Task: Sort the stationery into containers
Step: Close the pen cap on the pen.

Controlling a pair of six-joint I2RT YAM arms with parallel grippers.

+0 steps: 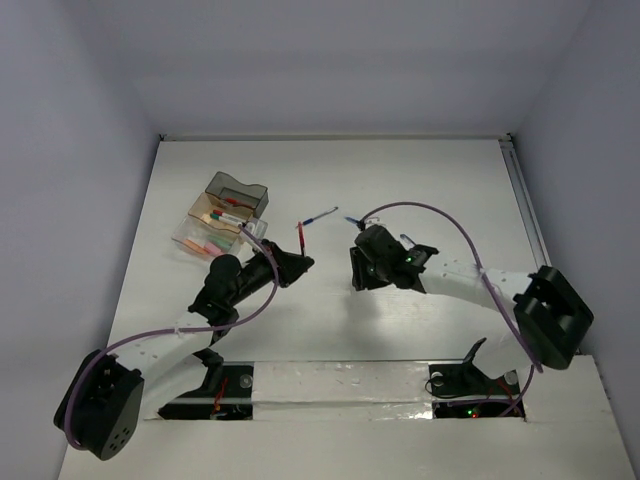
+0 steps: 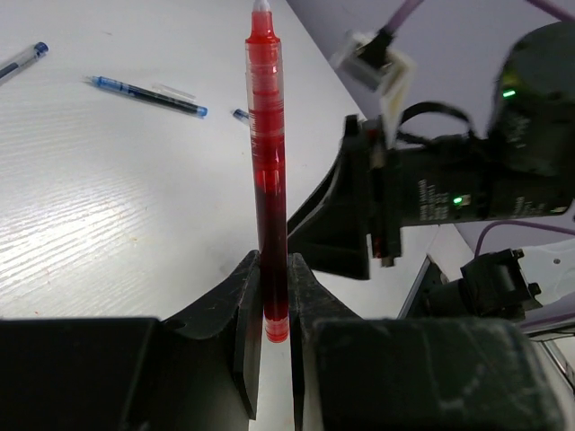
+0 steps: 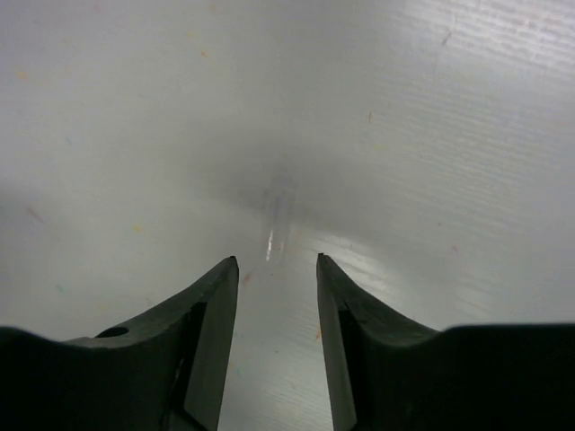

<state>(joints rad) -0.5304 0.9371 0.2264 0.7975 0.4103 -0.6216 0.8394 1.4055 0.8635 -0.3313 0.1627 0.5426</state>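
My left gripper point(image 1: 298, 262) point(image 2: 274, 269) is shut on the lower end of a red pen point(image 1: 300, 236) point(image 2: 267, 162), which stands out straight from the jaws above the table. Just to its right, my right gripper point(image 1: 357, 274) point(image 3: 277, 260) is open and points down at a small clear cap on the white table, with nothing between its fingers. A blue pen point(image 1: 320, 216) point(image 2: 148, 96) lies on the table beyond the red one. Another blue pen point(image 1: 351, 220) point(image 2: 22, 58) lies close by. The containers point(image 1: 225, 215) sit at the back left: a smoky grey tray point(image 1: 237, 193) and clear trays holding pens and pink pieces point(image 1: 205, 243).
Purple cables point(image 1: 430, 210) loop over both arms. The right arm's black wrist body point(image 2: 467, 180) fills the right side of the left wrist view, close to the red pen. White walls enclose the table on three sides.
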